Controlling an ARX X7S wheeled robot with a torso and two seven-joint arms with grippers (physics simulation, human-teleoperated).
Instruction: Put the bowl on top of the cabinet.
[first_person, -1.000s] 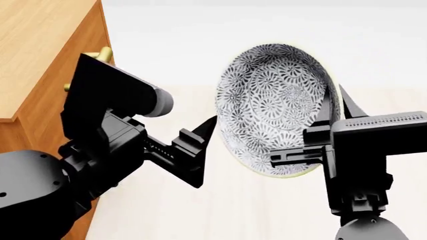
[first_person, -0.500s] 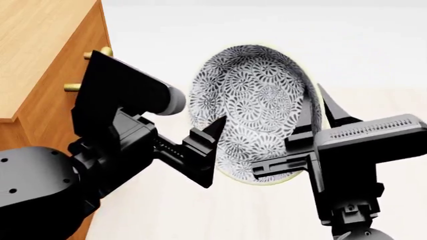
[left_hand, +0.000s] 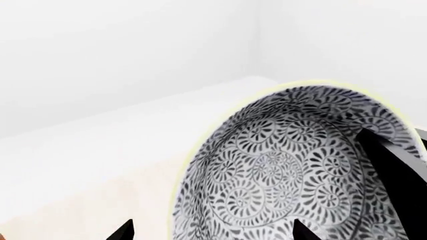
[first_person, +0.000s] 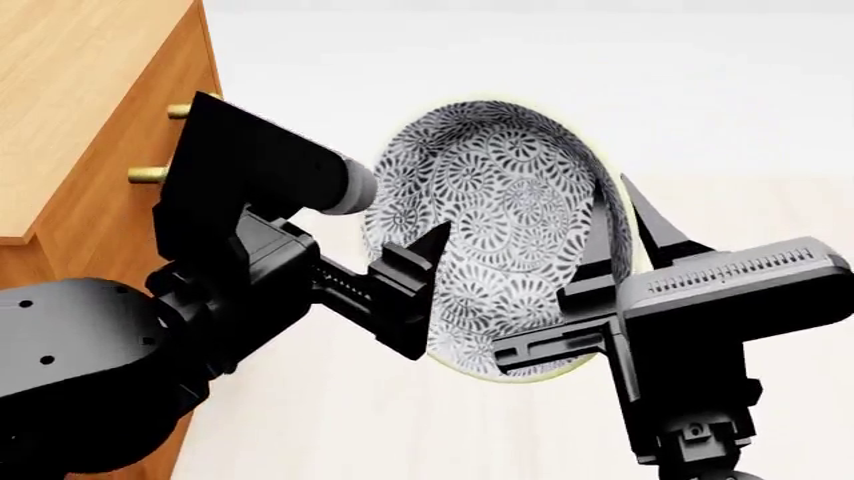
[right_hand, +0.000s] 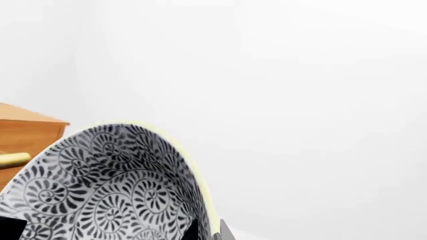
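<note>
The bowl (first_person: 514, 210), deep and covered in a dark grey floral pattern with a pale rim, hangs tipped on its side in the air right of the cabinet (first_person: 74, 100). My right gripper (first_person: 622, 225) is shut on the bowl's right rim, one finger inside and one outside, as the right wrist view shows at the gripper (right_hand: 208, 233) and bowl (right_hand: 107, 185). My left gripper (first_person: 390, 240) is open and straddles the bowl's left rim. In the left wrist view that gripper (left_hand: 213, 233) has one fingertip inside the bowl (left_hand: 287, 170) and one outside.
The orange-brown cabinet front carries brass bar handles (first_person: 154, 172) just behind my left arm. Its lighter wood top fills the upper left of the head view. The cabinet (right_hand: 30, 132) also shows beyond the bowl in the right wrist view. Pale floor lies below.
The right gripper has carried the bowl left, toward the cabinet. The left gripper has risen slightly, and its open fingers now straddle the bowl's left rim.
</note>
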